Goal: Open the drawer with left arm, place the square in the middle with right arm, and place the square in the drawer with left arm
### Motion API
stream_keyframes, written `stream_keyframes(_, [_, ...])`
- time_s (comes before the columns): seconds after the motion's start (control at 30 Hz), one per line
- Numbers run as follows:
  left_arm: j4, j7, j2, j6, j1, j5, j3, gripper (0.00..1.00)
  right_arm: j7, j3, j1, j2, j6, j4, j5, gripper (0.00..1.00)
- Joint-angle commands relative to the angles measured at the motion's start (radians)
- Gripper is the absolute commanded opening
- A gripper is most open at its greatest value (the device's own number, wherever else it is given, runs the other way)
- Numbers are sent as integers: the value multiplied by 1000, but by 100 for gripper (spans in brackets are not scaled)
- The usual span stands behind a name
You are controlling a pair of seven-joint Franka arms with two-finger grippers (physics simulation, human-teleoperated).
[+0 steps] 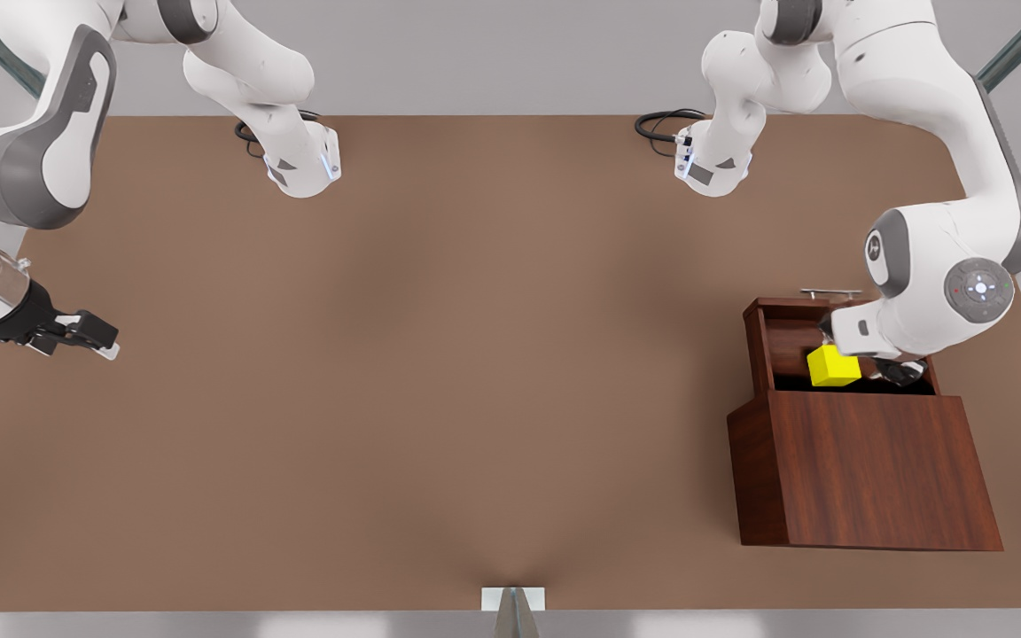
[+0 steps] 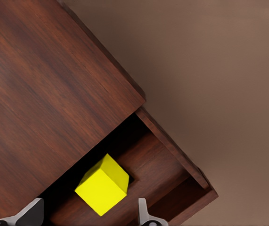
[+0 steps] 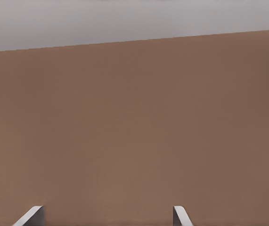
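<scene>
Two grippers are in view. Left gripper [image 1: 874, 365] hangs over the pulled-out drawer [image 1: 781, 341] of the wooden box [image 1: 883, 470], fingers [image 2: 143, 212] spread, apart from the square [image 1: 832, 366] inside the drawer. Right gripper [image 1: 85, 338] waits, fingers spread, above the tabletop [image 1: 440, 354] at the front view's left.
</scene>
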Motion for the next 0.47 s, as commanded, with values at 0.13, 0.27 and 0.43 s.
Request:
stream_keyframes(0.13, [94, -385, -12, 10, 132, -132, -187, 100, -2, 1, -1, 3, 15, -1, 0, 100])
stream_keyframes(0.27, [123, -599, -65, 9, 433, 132, -638, 100, -6, 1, -2, 9, 54, -3, 3, 100])
stream_keyframes(0.43, [48, -600, -131, 47, 450, 147, -661, 100, -8, 1, -2, 3, 44, -3, 2, 100])
